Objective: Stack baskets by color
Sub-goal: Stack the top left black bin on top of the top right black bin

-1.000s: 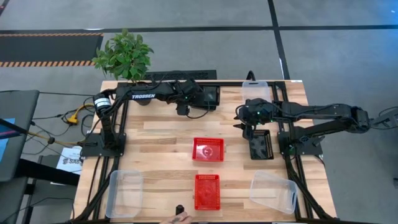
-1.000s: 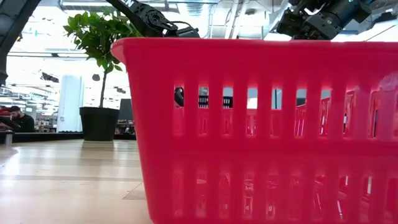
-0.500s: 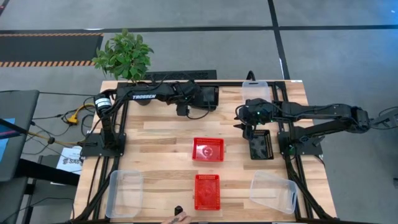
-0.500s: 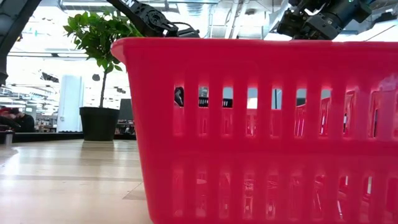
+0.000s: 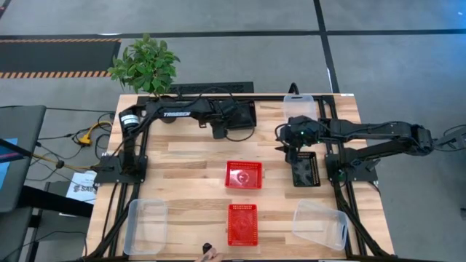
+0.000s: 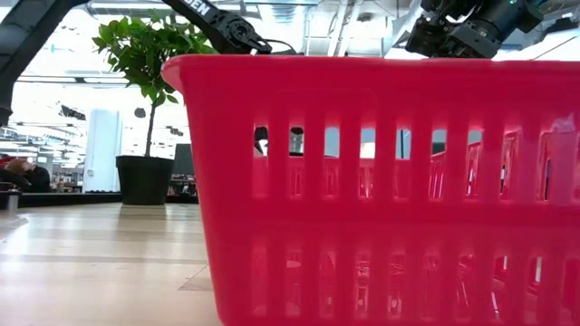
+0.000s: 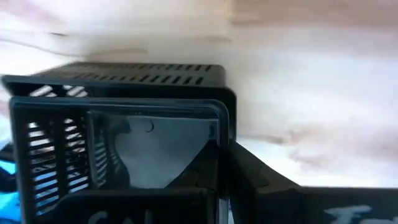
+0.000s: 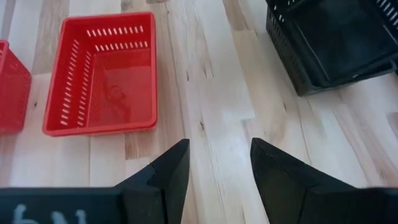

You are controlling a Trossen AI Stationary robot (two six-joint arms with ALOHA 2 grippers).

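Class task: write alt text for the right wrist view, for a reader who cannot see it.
The right claw, its two dark fingers open and empty, hangs over bare wooden table. A red perforated basket sits empty to one side, with the edge of a second red basket beside it, and a black perforated basket lies on the other side.

Open-plan robotics lab: rig-framed wooden table (image 5: 196, 156), concrete floor (image 5: 218, 65).

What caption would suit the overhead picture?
Two robot arms over a wooden table sorting red baskets, black baskets and clear bins.
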